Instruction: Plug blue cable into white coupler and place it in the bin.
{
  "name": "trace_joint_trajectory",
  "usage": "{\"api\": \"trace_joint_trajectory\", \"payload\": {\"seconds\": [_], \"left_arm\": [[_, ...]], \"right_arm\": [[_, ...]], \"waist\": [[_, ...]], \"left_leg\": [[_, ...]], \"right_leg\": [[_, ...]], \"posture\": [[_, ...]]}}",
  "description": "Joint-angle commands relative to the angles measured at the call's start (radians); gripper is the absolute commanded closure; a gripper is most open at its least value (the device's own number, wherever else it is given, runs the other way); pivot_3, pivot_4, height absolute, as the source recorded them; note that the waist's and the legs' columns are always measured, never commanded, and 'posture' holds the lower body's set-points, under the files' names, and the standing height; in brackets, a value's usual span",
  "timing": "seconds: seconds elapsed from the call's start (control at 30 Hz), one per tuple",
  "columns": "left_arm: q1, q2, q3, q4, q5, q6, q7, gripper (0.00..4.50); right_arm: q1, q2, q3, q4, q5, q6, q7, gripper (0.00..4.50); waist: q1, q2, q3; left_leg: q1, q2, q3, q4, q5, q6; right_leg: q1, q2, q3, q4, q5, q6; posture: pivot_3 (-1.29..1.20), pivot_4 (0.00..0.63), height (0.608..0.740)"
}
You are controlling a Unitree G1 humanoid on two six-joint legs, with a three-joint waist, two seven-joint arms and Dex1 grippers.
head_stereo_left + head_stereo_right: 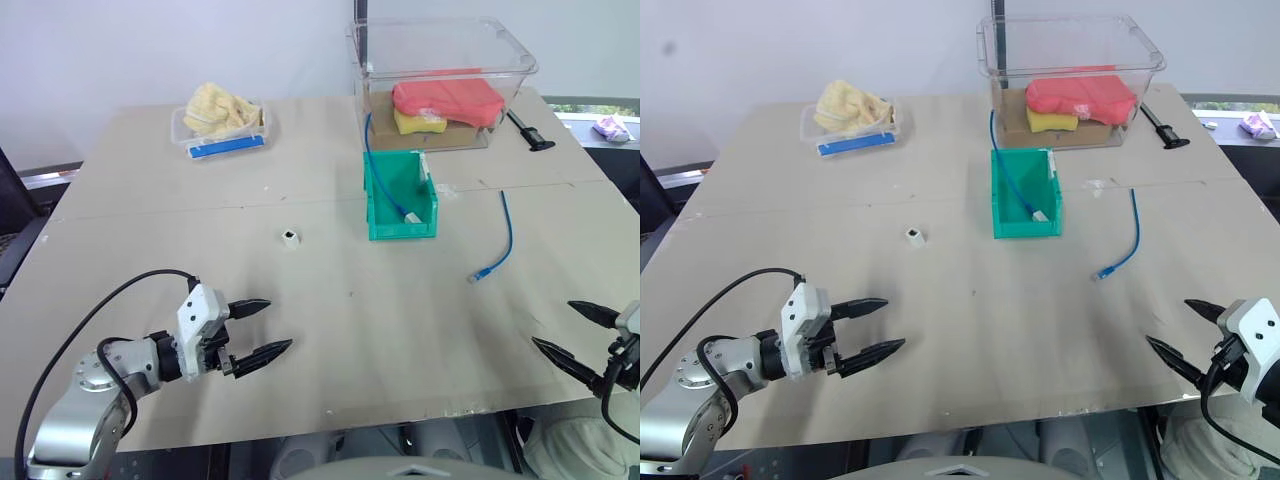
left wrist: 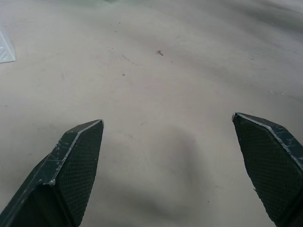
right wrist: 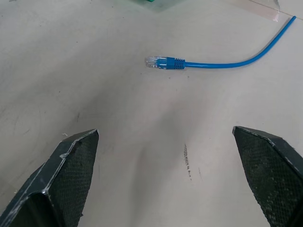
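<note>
**Both grippers wide over the near edge, cable unplugged**

Head view: the left gripper [image 1: 258, 330] and right gripper [image 1: 574, 330] hovered spread wide at the tabletop's [image 1: 330, 250] near corners. The white coupler [image 1: 290, 237] sat mid-table, the bin [image 1: 399, 197] toward the far edge, the blue cable [image 1: 505, 235] beside it rightward.

Left wrist: bare board between the fingers [image 2: 71, 165].

Right wrist: the cable's plug [image 3: 161, 62] lay well ahead.
</note>
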Motion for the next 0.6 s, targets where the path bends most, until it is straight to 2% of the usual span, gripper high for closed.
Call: {"api": "trace_joint_trajectory", "payload": {"seconds": [0.03, 0.13, 0.23, 0.4, 0.53, 0.6], "left_arm": [[-0.015, -0.008, 0.008, -0.039, -0.042, 0.013, 0.01, 0.03], [-0.06, -0.031, 0.015, -0.09, -0.122, 0.08, 0.047, 0.03], [-0.086, -0.028, 0.003, -0.122, -0.145, 0.109, 0.053, 0.03], [-0.124, -0.015, -0.032, -0.158, -0.143, 0.108, 0.027, 0.03], [-0.136, 0.001, -0.063, -0.168, -0.113, 0.069, -0.007, 0.03], [-0.136, 0.008, -0.08, -0.164, -0.089, 0.037, -0.027, 0.03]], "right_arm": [[-0.024, -0.019, -0.019, -0.041, 0.003, 0.02, -0.026, 0.0], [-0.081, -0.072, 0.006, -0.057, -0.003, 0.063, -0.036, 0.0], [-0.123, -0.132, 0.036, -0.068, -0.044, 0.086, -0.045, 0.0], [-0.251, -0.26, 0.107, -0.001, -0.031, 0.117, 0.047, 0.0], [-0.388, -0.369, 0.237, 0.118, -0.09, 0.057, 0.139, 0.0], [-0.502, -0.403, 0.349, 0.216, -0.162, -0.016, 0.181, 0.0]], "waist": [[0.001, 0.0, 0.0], [0.002, 0.001, 0.002], [0.004, 0.0, 0.003], [0.005, 0.001, 0.004], [0.006, 0.0, 0.006], [0.007, -0.001, 0.007]], "left_leg": [[0.0, 0.0, 0.0, 0.0, 0.0, 0.0], [0.0, 0.0, 0.001, 0.0, 0.0, 0.0], [0.0, 0.001, 0.001, 0.001, 0.0, 0.0], [-0.001, 0.001, 0.003, 0.0, 0.0, -0.001], [-0.002, 0.002, 0.004, 0.0, 0.0, -0.001], [-0.002, 0.002, 0.003, 0.0, 0.0, -0.001]], "right_leg": [[0.0, 0.0, 0.0, 0.0, 0.0, 0.0], [0.0, -0.001, 0.0, 0.0, 0.0, 0.0], [0.0, -0.001, -0.003, 0.0, 0.0, 0.0], [-0.001, -0.001, -0.005, -0.001, 0.002, 0.003], [-0.001, 0.0, -0.006, -0.003, 0.002, 0.002], [-0.001, 0.0, -0.007, -0.003, 0.001, 0.001]], "posture": [[0.0, 0.15, 0.74], [0.0, 0.15, 0.74], [0.0, 0.15, 0.74], [0.0, 0.15, 0.74], [0.0, 0.15, 0.74], [0.0, 0.15, 0.74]]}}
